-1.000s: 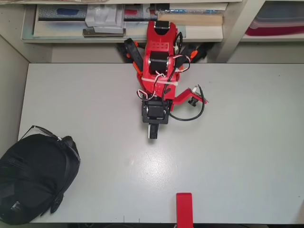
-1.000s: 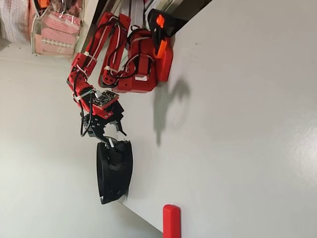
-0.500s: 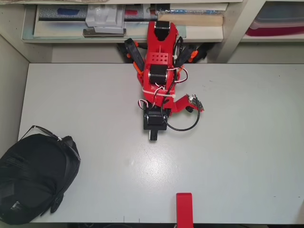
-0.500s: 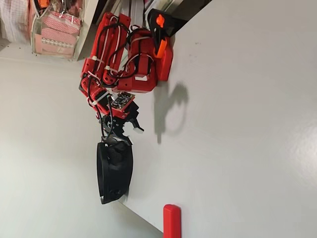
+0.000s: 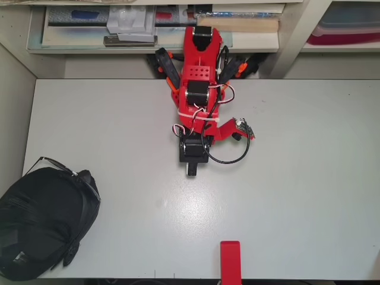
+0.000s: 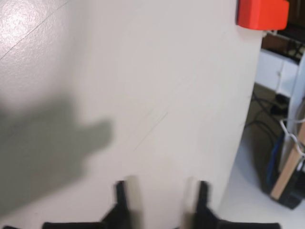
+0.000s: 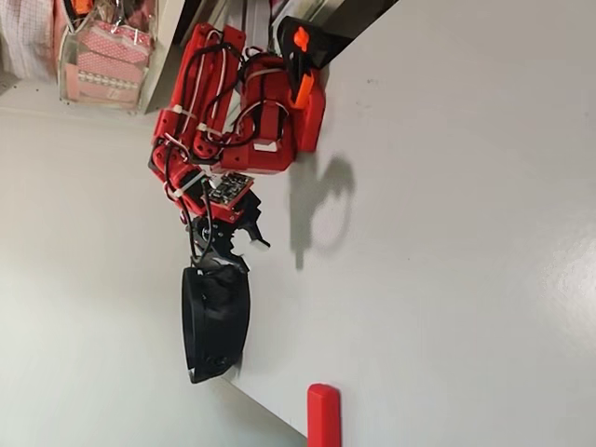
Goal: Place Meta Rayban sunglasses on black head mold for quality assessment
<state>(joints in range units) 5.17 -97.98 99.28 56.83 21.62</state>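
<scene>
In the overhead view the black head mold (image 5: 44,225) sits at the table's lower left corner. A thin black frame, the Meta Rayban sunglasses (image 5: 57,164), lies along its upper edge, touching it. My gripper (image 5: 191,170) hangs near the table's middle top, folded close to the red arm and far from the mold. The wrist view shows my gripper (image 6: 161,191) open, its two dark fingertips (image 6: 120,191) apart over bare table with nothing between them. In the sideways fixed view the gripper (image 7: 228,253) hangs just above the head mold (image 7: 214,321).
A red block (image 5: 230,261) stands at the table's front edge and also shows in the wrist view, red block (image 6: 262,13). Shelves with boxes run behind the arm's base (image 5: 202,35). The white table (image 5: 297,178) drops off at the right in the wrist view.
Over the last second the arm shifted slightly, lowering the gripper a little. Since half a second ago nothing has moved. The glasses and the mold stayed put.
</scene>
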